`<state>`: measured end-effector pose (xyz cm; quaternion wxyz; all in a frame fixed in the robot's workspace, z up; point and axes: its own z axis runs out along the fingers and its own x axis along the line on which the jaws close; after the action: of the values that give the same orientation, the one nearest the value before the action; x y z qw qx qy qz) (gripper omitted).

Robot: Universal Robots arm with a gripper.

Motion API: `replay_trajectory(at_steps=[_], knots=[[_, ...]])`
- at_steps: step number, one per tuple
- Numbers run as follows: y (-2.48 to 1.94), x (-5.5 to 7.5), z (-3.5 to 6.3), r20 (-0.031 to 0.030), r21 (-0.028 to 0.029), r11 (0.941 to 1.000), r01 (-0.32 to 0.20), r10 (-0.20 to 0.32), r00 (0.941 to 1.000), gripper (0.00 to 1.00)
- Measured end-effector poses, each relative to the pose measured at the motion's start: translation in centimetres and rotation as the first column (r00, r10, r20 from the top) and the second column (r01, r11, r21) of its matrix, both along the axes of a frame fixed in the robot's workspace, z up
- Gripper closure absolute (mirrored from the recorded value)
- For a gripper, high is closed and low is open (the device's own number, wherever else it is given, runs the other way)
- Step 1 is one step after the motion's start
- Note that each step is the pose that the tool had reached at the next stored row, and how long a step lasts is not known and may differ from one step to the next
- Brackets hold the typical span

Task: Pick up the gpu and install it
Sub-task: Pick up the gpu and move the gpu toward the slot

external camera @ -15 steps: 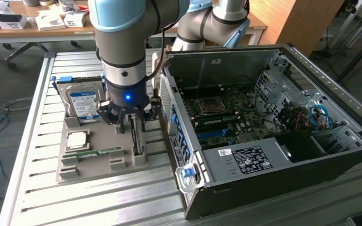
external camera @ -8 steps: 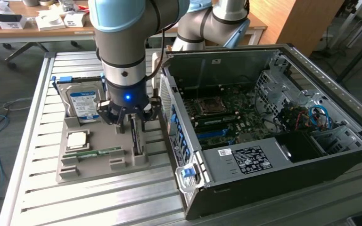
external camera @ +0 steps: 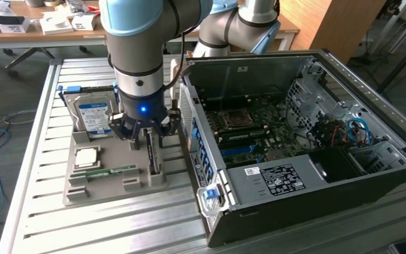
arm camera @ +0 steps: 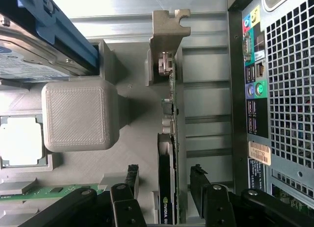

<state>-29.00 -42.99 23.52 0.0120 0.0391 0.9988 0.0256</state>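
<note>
The gpu point(external camera: 152, 154) is a thin dark card standing on edge in a slot of the grey holder tray point(external camera: 111, 185). In the wrist view the gpu point(arm camera: 168, 138) runs lengthwise, with its metal bracket at the far end. My gripper point(external camera: 146, 138) hangs just over the card. In the wrist view the gripper point(arm camera: 164, 177) is open, one black finger point(arm camera: 131, 177) on each side of the card's upper edge. A gap shows on both sides and nothing is held.
The tray point(arm camera: 137, 134) also holds a silver hard drive point(external camera: 94, 116), a processor chip point(external camera: 86, 157) and a green memory stick point(external camera: 104, 172). The open computer case point(external camera: 295, 153) lies close beside the tray, its motherboard point(external camera: 252, 129) exposed. Everything rests on a slatted metal table point(external camera: 118, 222).
</note>
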Motion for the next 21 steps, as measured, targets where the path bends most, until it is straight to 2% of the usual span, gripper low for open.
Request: replay_trajectory(at_steps=[7, 8, 14, 15, 21], knots=[[0.0, -0.03, 0.0, -0.0001, 0.0, 1.0, 0.0, 0.0, 1.0, 0.47], [0.0, -0.02, 0.0, -0.0001, 0.0, 1.0, 0.0, 0.0, 1.0, 0.54], [0.0, -0.02, 0.0, -0.0001, 0.0, 1.0, 0.0, 0.0, 1.0, 0.55], [0.0, -0.02, 0.0, 0.0, 0.0, 1.0, 0.0, 0.0, 1.0, 0.62], [-0.09, 0.09, -0.01, 0.0, 0.0, 1.0, 0.0, 0.0, 1.0, 0.62]])
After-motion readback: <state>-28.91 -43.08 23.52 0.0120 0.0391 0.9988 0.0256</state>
